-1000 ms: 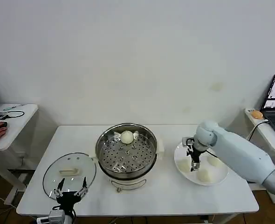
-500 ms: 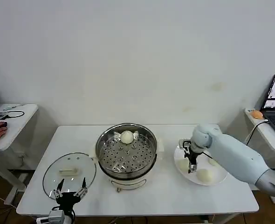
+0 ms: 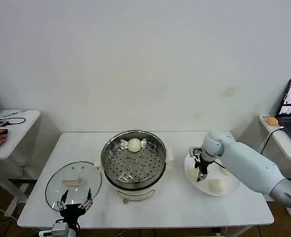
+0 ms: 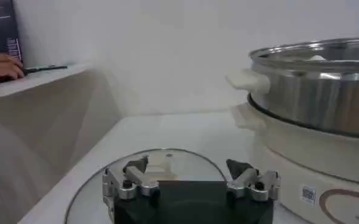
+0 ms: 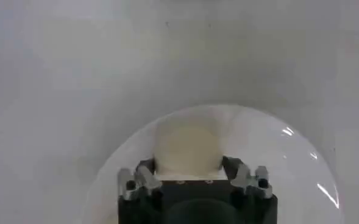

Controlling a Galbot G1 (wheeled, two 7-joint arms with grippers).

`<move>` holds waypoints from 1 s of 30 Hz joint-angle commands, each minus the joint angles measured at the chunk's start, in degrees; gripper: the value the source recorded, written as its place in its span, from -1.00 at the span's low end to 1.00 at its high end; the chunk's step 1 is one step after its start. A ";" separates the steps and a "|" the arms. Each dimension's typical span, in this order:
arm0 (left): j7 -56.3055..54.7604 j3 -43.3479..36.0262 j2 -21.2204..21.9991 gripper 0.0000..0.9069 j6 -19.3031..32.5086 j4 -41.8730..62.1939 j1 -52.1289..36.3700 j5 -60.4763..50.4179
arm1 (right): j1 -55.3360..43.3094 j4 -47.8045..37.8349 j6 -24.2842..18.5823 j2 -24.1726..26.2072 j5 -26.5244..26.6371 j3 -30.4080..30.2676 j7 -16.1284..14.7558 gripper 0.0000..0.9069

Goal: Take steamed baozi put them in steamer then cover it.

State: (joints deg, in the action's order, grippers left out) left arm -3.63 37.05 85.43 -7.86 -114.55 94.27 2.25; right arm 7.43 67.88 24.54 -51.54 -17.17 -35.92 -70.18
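- Your right claw [image 3: 201, 174] is down over the left part of the white plate [image 3: 232, 190] on the worktop [image 3: 185, 202], to the right of the steamer [image 3: 133, 159].
- The right wrist view gives you what the head view cannot: one baozi [image 5: 187, 146] sits between the two fingers [image 5: 144, 178], which stand apart on either side of it; whether the pads touch the bun is hard to say from here.
- From the head view you see two more buns on the plate: one near its front [image 3: 215, 185], and one at its right side [image 3: 226, 171], partly hidden by the arm.
- A fourth bun [image 3: 134, 144] lies on the steamer's perforated tray, at the back rim.
- Your left claw [image 3: 76, 201] hangs with fingers spread at the near edge of the cover [image 3: 72, 181], which lies flat on the worktop left of the steamer.
- The left wrist view shows the steamer's side: a whitish handle [image 4: 247, 81] on a shiny steel wall, above a pale base [image 4: 301, 159].
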 commanded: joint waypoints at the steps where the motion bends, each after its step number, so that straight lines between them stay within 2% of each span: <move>1: -0.01 -0.08 -0.08 1.00 0.01 -0.07 0.07 0.00 | -0.76 0.99 0.39 0.66 1.06 0.66 0.08 0.38; 5: 0.04 0.04 -0.13 1.00 0.02 -0.32 -0.19 0.03 | -5.76 3.64 1.20 3.38 4.10 -0.67 -0.49 0.38; 8: 0.15 0.22 -0.24 1.00 -0.05 -0.72 -0.35 0.32 | -15.04 5.13 2.29 4.98 8.15 -4.80 -0.74 0.40; 12: 0.17 0.82 -0.26 1.00 -0.69 -1.92 -0.23 0.35 | -26.45 6.18 4.45 5.26 16.26 -11.51 -1.35 0.40; 15: 0.15 0.89 -0.53 1.00 -0.63 -2.64 0.15 0.31 | -38.75 7.49 5.19 4.04 24.87 -20.02 -2.04 0.38; 16: 0.04 0.87 -0.57 1.00 -0.55 -2.66 0.14 -0.07 | -41.55 7.65 5.45 3.66 26.16 -21.68 -2.04 0.38; 20: -0.31 0.64 -0.44 1.00 -0.49 -2.94 -0.06 -0.34 | -48.56 8.07 7.53 -0.10 33.64 -25.47 -2.63 0.40; 23: -0.24 0.56 -0.47 1.00 -0.50 -3.55 -0.08 -0.30 | -51.04 7.89 9.83 -5.57 38.98 -27.17 -2.39 0.38; 28: -0.09 1.21 -0.76 1.00 -0.71 -4.49 0.17 -0.17 | -49.66 6.69 11.47 -13.68 41.31 -27.47 -1.68 0.40; 30: -0.11 1.42 -0.91 1.00 -0.72 -4.96 0.41 -0.16 | -48.21 5.02 12.14 -18.44 41.94 -27.43 -1.39 0.40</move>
State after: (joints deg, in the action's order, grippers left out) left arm -3.71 38.04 84.69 -8.42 -118.34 94.42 2.21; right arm -32.93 73.94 33.66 -57.61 14.64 -57.78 -71.54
